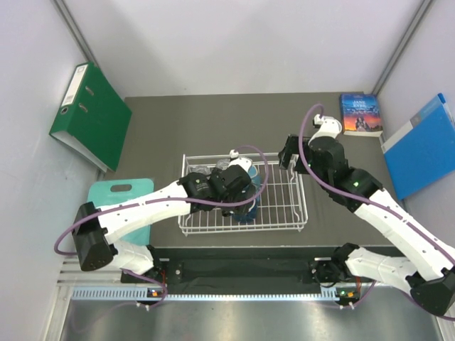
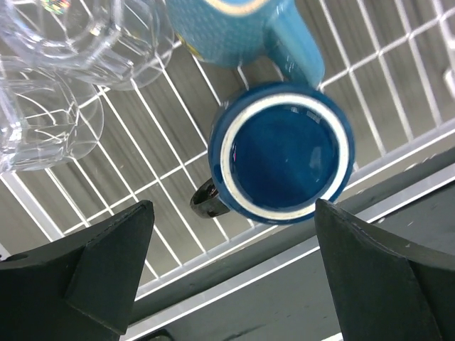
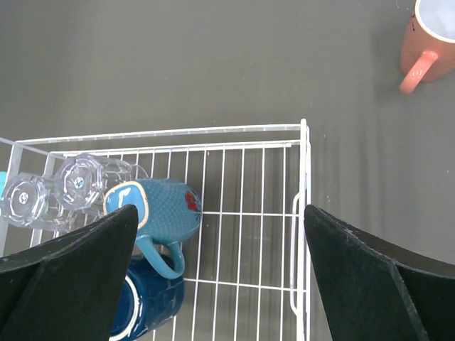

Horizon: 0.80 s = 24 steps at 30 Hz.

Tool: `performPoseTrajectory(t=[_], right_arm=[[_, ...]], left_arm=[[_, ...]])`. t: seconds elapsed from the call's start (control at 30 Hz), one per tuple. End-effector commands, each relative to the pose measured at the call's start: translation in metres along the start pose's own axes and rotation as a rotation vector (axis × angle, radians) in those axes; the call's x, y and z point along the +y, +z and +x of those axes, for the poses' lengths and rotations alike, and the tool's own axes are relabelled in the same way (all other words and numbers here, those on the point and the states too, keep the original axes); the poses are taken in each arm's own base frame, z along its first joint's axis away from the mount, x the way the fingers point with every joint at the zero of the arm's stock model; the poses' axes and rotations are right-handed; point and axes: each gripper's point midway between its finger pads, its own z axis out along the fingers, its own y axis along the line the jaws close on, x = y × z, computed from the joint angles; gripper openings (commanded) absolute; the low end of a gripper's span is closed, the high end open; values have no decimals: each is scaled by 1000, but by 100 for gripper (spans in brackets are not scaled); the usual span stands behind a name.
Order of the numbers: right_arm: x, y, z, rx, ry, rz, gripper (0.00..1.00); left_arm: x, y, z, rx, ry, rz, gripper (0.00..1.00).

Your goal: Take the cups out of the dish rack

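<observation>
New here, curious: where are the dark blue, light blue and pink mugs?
dark blue mug (image 2: 284, 153), left wrist view, middle of its round blue face
light blue mug (image 3: 167, 212), right wrist view, dotted side
pink mug (image 3: 411, 42), right wrist view, outer wall

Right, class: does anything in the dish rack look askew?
Yes: the light blue mug lies on its side in the rack, its handle pointing toward the dark blue mug, which isn't upright either.
</observation>
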Motion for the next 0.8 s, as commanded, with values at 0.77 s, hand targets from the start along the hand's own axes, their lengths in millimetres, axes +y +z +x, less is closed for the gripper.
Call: performPoseTrajectory(t=[0.77], right_arm=[[-14, -17, 15, -13, 36, -2, 99]], left_arm=[[-21, 38, 44, 69, 246, 193, 85]])
